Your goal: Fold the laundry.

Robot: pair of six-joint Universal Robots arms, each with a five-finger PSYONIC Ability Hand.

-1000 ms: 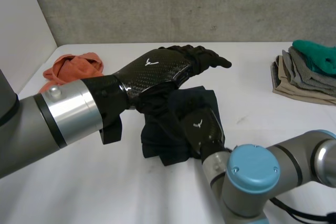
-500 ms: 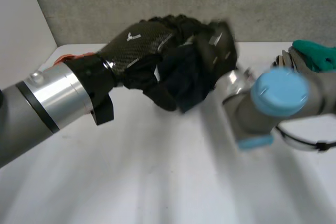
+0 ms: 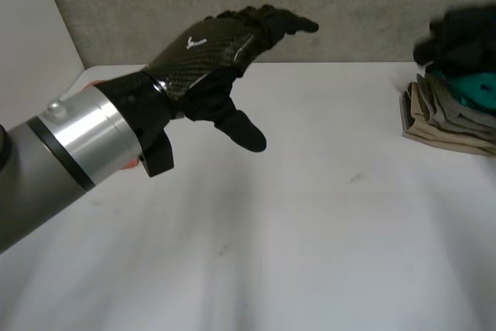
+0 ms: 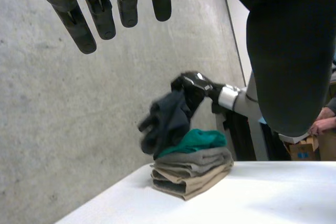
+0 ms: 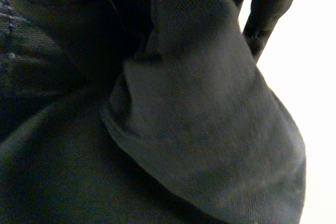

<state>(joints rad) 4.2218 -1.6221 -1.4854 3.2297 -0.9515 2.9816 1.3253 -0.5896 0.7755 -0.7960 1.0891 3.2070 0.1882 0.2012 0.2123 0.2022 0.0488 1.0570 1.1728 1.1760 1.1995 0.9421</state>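
Note:
My right hand (image 4: pixel 197 85) is shut on a folded dark cloth (image 4: pixel 165 121) and holds it just above the stack of folded laundry (image 4: pixel 191 169) at the table's right side. In the right wrist view the dark cloth (image 5: pixel 199 119) bunches under the palm with fingers (image 5: pixel 262 14) curled over it. From the head camera the dark cloth (image 3: pixel 461 36) hangs over the stack (image 3: pixel 446 118), whose top piece is teal (image 3: pixel 477 87). My left hand (image 3: pixel 217 44) is open in the air over the table's left middle, fingers (image 4: pixel 105 9) straight and holding nothing.
A sliver of orange cloth (image 3: pixel 95 84) peeks out behind my left arm at the back left. A grey wall runs behind the table (image 3: pixel 310 230). Beyond the right arm a person's hand (image 4: pixel 321 125) rests near a box.
My right hand closed on the dark cloth, lifted it from the table's middle and carried it right, over the stack. My left hand stayed open in the air and rose.

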